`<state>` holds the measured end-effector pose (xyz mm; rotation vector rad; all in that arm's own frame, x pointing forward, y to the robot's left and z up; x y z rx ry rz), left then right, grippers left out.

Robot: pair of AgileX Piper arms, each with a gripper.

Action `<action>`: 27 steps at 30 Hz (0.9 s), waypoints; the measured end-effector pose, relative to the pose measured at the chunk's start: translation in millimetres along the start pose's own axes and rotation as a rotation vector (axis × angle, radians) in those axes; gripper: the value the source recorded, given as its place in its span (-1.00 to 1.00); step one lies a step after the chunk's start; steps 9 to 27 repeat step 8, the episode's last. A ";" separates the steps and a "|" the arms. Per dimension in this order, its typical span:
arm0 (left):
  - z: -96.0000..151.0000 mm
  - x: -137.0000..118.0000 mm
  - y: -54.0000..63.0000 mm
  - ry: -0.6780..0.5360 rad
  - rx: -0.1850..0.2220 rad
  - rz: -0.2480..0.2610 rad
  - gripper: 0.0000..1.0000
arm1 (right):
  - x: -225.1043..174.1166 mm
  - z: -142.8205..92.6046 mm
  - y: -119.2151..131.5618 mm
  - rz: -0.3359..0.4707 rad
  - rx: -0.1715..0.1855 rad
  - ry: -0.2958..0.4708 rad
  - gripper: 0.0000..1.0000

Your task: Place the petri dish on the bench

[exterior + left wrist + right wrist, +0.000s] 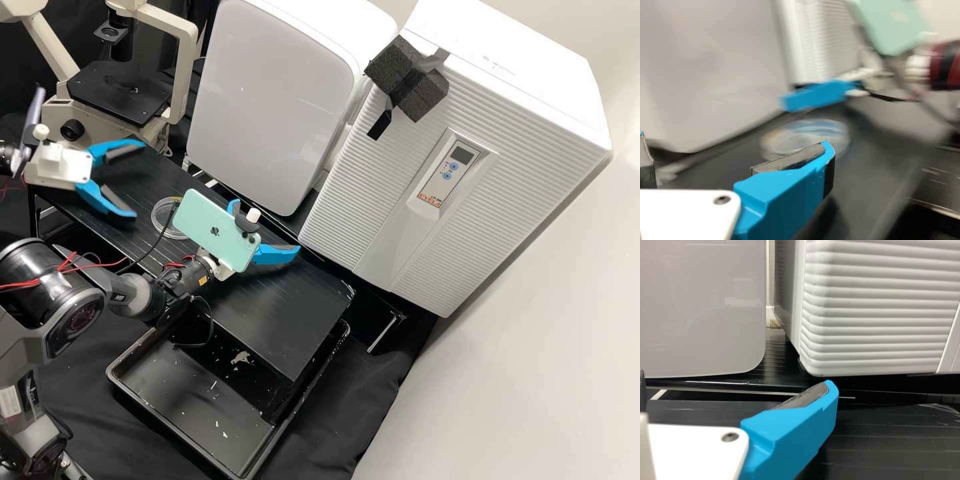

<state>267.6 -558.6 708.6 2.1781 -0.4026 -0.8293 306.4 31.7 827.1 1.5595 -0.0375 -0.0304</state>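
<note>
One clear, round dish (160, 217) lies flat on the table (287, 313), between my two pincers and partly behind the phone (210, 227) on my right arm. I have the left pincer (137, 179) wide open to the left of the dish, its blue fingers well apart. My right pincer (265, 225) is open too, to the right of the dish, its fingers spread towards the two white boxes (273, 100) (393, 200) along the far side. A dark foam block (407, 77) is taped to the right box. At far left I see a microscope (120, 97); on the near side is a black tray (187, 400) dotted with pale flecks.
</note>
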 end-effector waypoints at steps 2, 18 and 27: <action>-7.4 -6.7 -0.7 0.100 0.020 0.039 1.00 | 0.0 0.0 0.0 0.000 0.000 0.000 1.00; -24.0 -17.5 -4.7 0.285 -0.010 0.055 1.00 | 0.0 0.0 0.0 0.000 0.000 0.000 1.00; -24.0 -17.5 -4.7 0.285 -0.010 0.055 1.00 | 0.0 0.0 0.0 0.000 0.000 0.000 1.00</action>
